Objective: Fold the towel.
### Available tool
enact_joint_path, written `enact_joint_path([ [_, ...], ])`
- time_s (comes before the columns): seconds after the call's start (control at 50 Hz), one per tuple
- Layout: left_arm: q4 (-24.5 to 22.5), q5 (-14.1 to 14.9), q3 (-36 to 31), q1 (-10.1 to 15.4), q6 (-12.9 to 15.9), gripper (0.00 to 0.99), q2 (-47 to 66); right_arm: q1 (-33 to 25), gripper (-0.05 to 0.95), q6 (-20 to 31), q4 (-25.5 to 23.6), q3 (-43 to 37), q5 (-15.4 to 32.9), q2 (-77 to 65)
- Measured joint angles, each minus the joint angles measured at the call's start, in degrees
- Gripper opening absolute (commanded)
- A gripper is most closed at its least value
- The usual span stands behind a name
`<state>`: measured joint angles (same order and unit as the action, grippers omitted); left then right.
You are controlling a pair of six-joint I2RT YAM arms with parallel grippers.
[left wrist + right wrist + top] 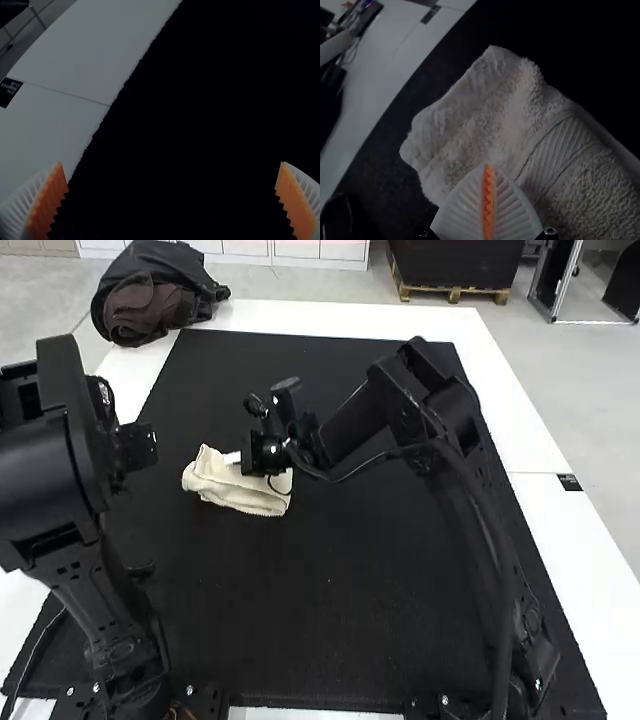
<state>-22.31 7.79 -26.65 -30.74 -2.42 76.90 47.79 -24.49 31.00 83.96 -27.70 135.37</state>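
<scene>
Towel (pixel 240 497): cream, plain
Towel band (pixel 557 145): same pale shade, parallel ribbed lines
Mat (pixel 330 590): solid black
Table (pixel 540 440): white
Table tag (pixel 10 91): black, white print
Arms (pixel 370 420): black
Fingers (pixel 22 205): white, ribbed
Pads (pixel 295 202): orange, sawtooth pattern
Bundle (pixel 150 305): black, dark maroon-brown part

Your white table (pixel 515 430) carries a large black rectangular mat (pixel 350 610), where a cream ribbed terry towel (pixel 240 497) lies rumpled. You have a soft black-and-maroon bag (pixel 150 302) at the table's far left corner and a small black rectangular label (pixel 569 483) along its right side.
</scene>
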Motion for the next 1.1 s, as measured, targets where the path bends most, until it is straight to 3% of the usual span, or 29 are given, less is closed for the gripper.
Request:
enact_joint_path([
  [0.48, 3.1, 0.17, -1.68, 0.0, -0.02, 0.972, 0.02, 0.96, -0.02, -1.44, 8.7, -1.79, -0.02, 5.53],
  [0.84, 11.1, 0.39, -10.6, 0.35, -0.24, 0.972, -3.15, -1.31, -0.02, -4.63, 1.77, -1.97, -0.2, -10.23],
  [0.96, 14.23, 0.37, -13.88, 2.73, -1.62, 0.972, -4.55, -3.69, -0.02, -4.85, -1.66, -1.97, -0.22, -19.02],
  [1.1, 16.76, 0.39, -16.35, 8.46, -4.13, 0.97, -6.88, -6.93, -0.02, -4.87, -4.55, -3.61, -0.22, -28.3],
])
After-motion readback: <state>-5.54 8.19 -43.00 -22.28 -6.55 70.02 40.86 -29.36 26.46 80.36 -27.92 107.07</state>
